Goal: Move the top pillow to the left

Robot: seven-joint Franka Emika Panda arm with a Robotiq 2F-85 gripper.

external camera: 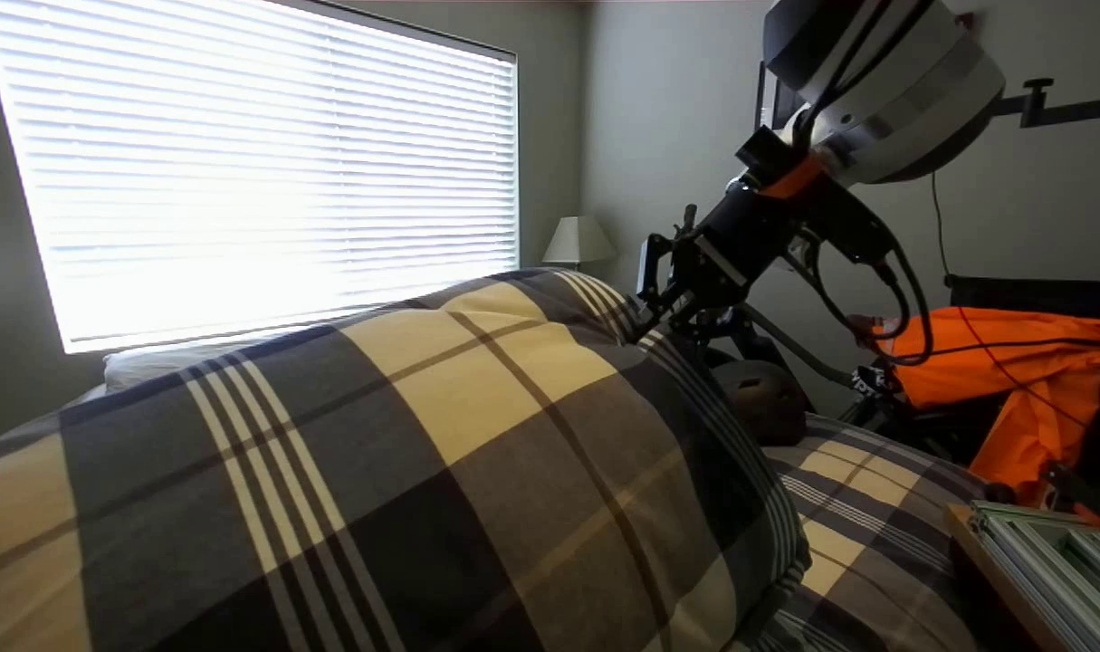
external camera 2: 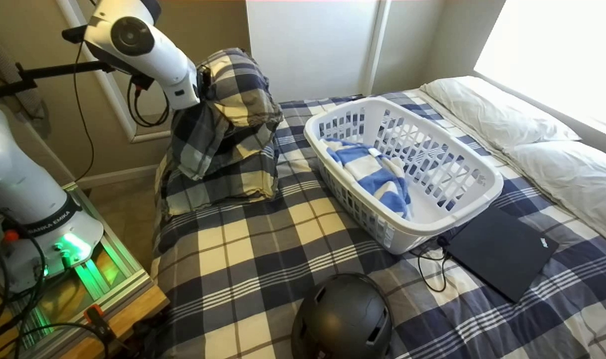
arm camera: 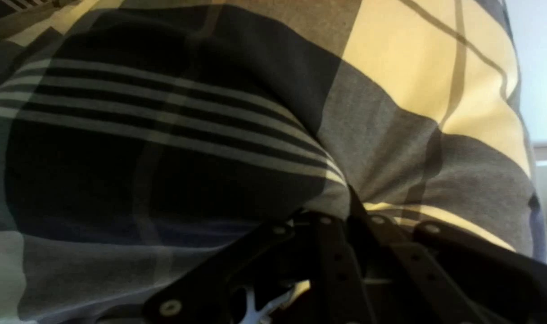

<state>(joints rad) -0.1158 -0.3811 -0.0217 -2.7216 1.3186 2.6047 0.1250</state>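
Wrist view: gripper [arm camera: 350,219] nipped closed on the top pillow [arm camera: 273,135], a fold of cover caught between the fingers [arm camera: 341,265], creases fanning out from the bite. Bite looks shallow and pillow looks plump, so slip is the main risk: a quick lift could let the weight peel the cloth out. Single pinch point too, so the pillow may swing or twist under it.

In an exterior view: gripper sits at the top pillow's upper edge, cloth dented there, most of the bulk off to one side. Likely sag when raised; too little height would drag the low side. Lamp [external camera: 578,243] and white pillow [external camera: 147,369] show beyond the top pillow, probably safe.

In an exterior view: top pillow is tilted over the matching plaid pillow [external camera 2: 228,182], seemingly resting on it, full contact hard to judge. Rub between the covers might haul the lower one along. Edge of the bed [external camera 2: 293,234] is just beside the top pillow, floor [external camera 2: 120,199] past it; if left runs that way, early release could drop it off. Which way left points, can't tell. Laundry basket [external camera 2: 405,242] is near the top pillow but apart, helmet [external camera 2: 340,319] well apart; a wide swing could clip the basket
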